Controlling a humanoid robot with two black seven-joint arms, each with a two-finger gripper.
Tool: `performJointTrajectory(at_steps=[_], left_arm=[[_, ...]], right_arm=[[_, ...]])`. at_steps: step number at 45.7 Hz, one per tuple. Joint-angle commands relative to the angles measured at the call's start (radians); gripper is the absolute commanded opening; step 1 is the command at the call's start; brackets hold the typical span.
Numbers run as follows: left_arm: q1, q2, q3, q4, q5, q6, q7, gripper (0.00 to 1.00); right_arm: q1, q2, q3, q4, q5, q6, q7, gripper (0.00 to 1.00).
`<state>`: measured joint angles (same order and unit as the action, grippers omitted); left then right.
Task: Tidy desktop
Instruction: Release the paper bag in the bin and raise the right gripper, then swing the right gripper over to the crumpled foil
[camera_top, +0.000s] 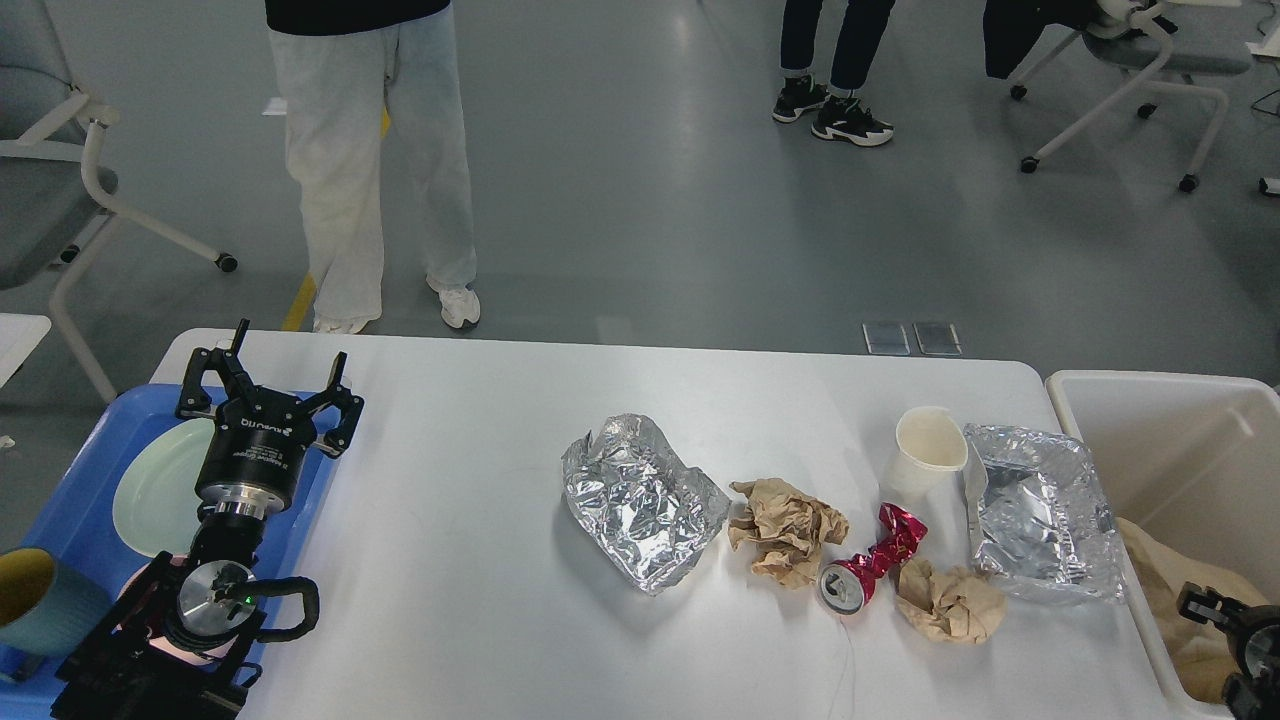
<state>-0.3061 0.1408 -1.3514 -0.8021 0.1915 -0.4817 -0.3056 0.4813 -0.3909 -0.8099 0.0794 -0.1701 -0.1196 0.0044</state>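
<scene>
The white desktop (470, 520) carries litter on its right half: a crumpled foil sheet (640, 500), a brown paper wad (790, 528), a crushed red can (868, 568), a second brown paper wad (950, 602), a white paper cup (925, 452) standing upright, a foil tray (1045, 520) and a white plastic utensil (973, 500) against it. My left gripper (290, 345) stands open and empty above the desktop's left edge. My right gripper (1235, 640) shows only in part at the bottom right, over the bin, too dark to tell its state.
An off-white bin (1150, 395) at the right end holds brown paper (1180, 620). A blue tray (70, 500) at the left holds a pale green plate (155, 485) and a teal cup (40, 600). People and wheeled chairs stand beyond the table.
</scene>
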Motion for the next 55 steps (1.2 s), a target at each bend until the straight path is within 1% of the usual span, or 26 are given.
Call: performJointTrajectory(at_steps=[1,4,7,8,13,16,18,20,22,27,29,31,33,35,38,44,47,51,55], left_arm=[[0.001,-0.001,0.0,0.001,0.0,0.0,-0.001,0.96],[0.001,0.0,0.0,0.0,0.0,0.0,0.0,0.96],[-0.001,-0.001,0.0,0.0,0.0,0.0,0.0,0.96],[0.001,0.0,0.0,0.0,0.0,0.0,0.0,0.96],[-0.001,-0.001,0.0,0.0,0.0,0.0,0.0,0.96],[-0.001,-0.001,0.0,0.0,0.0,0.0,0.0,0.96],[-0.001,-0.001,0.0,0.0,0.0,0.0,0.0,0.96],[-0.001,-0.001,0.0,0.0,0.0,0.0,0.0,0.96],[-0.001,-0.001,0.0,0.0,0.0,0.0,0.0,0.96],[-0.001,-0.001,0.0,0.0,0.0,0.0,0.0,0.96],[0.001,-0.001,0.0,0.0,0.0,0.0,0.0,0.96],[0.001,-0.001,0.0,0.0,0.0,0.0,0.0,0.96],[0.001,-0.001,0.0,0.0,0.0,0.0,-0.001,0.96],[0.001,-0.001,0.0,0.0,0.0,0.0,-0.001,0.96],[0.001,-0.001,0.0,0.0,0.0,0.0,-0.001,0.96],[0.001,-0.001,0.0,0.0,0.0,0.0,-0.001,0.96],[0.001,0.0,0.0,0.001,0.0,0.0,-0.001,0.96],[0.001,0.0,0.0,0.001,0.0,0.0,-0.001,0.96],[0.001,0.0,0.0,0.001,0.0,0.0,-0.001,0.96]], right_arm=[[0.032,-0.042,-0.002,0.042,-0.008,0.005,-0.006,1.0],[0.08,-0.077,-0.012,0.121,-0.019,0.018,-0.007,1.0],[0.169,-0.138,-0.031,0.226,-0.035,0.038,-0.011,1.0],[0.245,-0.178,-0.06,0.308,-0.067,0.061,-0.014,1.0],[0.508,-0.291,-0.165,0.525,-0.167,0.146,-0.049,1.0],[0.679,-0.327,-0.265,0.655,-0.209,0.202,-0.06,1.0],[0.813,-0.328,-0.354,0.735,-0.229,0.253,-0.06,1.0],[0.955,-0.321,-0.454,0.805,-0.241,0.323,-0.06,1.0],[1.099,-0.293,-0.544,0.867,-0.243,0.42,-0.061,1.0],[1.408,-0.113,-0.704,0.987,-0.241,0.702,-0.061,1.0],[1.509,-0.053,-0.713,1.028,-0.24,0.817,-0.061,1.0],[1.595,-0.032,-0.706,1.068,-0.233,0.908,-0.061,1.0],[1.678,-0.025,-0.678,1.109,-0.232,0.981,-0.063,1.0],[1.761,-0.017,-0.651,1.16,-0.232,1.032,-0.063,1.0],[1.891,0.0,-0.623,1.259,-0.232,1.068,-0.064,1.0],[2.106,0.006,-0.594,1.462,-0.215,1.066,-0.063,1.0],[2.163,0.026,-0.591,1.539,-0.184,1.065,-0.061,1.0],[2.195,0.064,-0.585,1.625,-0.137,1.042,-0.061,1.0],[2.206,0.08,-0.566,1.656,-0.098,1.011,-0.06,1.0]])
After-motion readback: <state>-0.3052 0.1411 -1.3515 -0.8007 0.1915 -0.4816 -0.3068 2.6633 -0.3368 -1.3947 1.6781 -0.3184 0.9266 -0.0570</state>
